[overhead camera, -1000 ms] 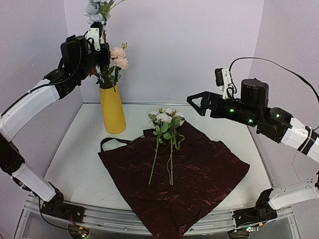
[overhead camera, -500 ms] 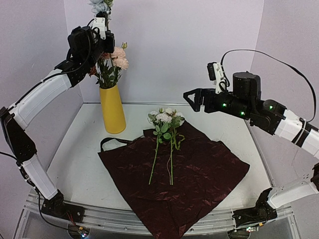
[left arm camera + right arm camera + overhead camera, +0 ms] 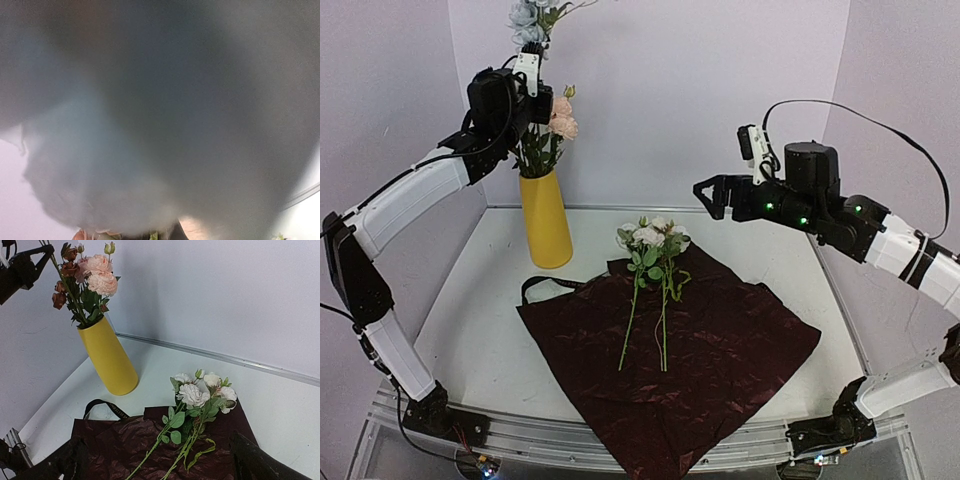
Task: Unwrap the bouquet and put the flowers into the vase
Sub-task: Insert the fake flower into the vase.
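The yellow vase (image 3: 545, 220) stands at the back left, with pink roses (image 3: 560, 115) and rust-coloured blooms (image 3: 60, 290) in it. My left gripper (image 3: 534, 98) hangs above its mouth, shut on a long stem that ends in pale blue flowers (image 3: 527, 14). That stem runs down into the leaves at the mouth. A blurred pale bloom (image 3: 100, 175) fills the left wrist view and hides the fingers. Two cream flowers (image 3: 650, 240) lie on the spread dark red paper (image 3: 720, 350). My right gripper (image 3: 710, 193) hovers open, high at the right, with nothing in it.
A black ribbon (image 3: 545, 285) loops off the paper's left corner, close to the vase's foot. The paper (image 3: 120, 445) covers the table's middle and reaches the near edge. Pale walls close in at the left, back and right.
The left arm has lifted its elbow and carried the held stem a little to the right, over the vase. The right gripper has drifted slightly up and left. The flowers on the paper have not moved.
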{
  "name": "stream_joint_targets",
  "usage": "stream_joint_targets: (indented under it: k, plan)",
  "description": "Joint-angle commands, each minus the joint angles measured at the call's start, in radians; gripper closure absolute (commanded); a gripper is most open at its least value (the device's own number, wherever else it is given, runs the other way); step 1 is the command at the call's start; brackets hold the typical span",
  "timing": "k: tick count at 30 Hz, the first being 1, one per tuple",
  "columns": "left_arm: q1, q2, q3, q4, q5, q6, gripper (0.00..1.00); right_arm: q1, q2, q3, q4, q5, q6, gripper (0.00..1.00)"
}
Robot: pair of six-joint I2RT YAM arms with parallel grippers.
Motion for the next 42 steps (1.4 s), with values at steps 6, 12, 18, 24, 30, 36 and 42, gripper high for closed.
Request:
stream_joint_targets:
  k: [6,12,18,24,30,36,42]
  plan:
    - [0.028,0.042,-0.001,0.057,-0.035,-0.01,1.0,-0.038,0.013,0.037,0.023,-0.024,0.001,0.02]
    - [0.042,0.062,-0.059,0.061,-0.03,-0.065,1.0,-0.056,0.009,0.021,0.036,-0.019,0.033,0.02]
    - [0.05,0.079,-0.105,0.061,-0.072,-0.12,1.0,-0.06,-0.014,-0.031,0.046,-0.026,0.06,0.02]
    - [0.05,0.072,-0.196,0.048,-0.06,-0.203,0.96,-0.063,0.012,-0.047,0.046,-0.108,0.081,0.02]
    - [0.051,0.067,-0.196,-0.049,-0.065,-0.318,0.6,-0.062,0.054,-0.041,0.043,-0.201,0.104,0.02]
    - [0.051,0.023,-0.173,-0.15,-0.038,-0.404,0.44,-0.062,0.082,-0.048,0.024,-0.253,0.124,0.02]
    - [0.05,-0.072,-0.209,-0.263,0.079,-0.526,0.38,-0.064,0.177,-0.019,-0.023,-0.336,0.2,0.02]
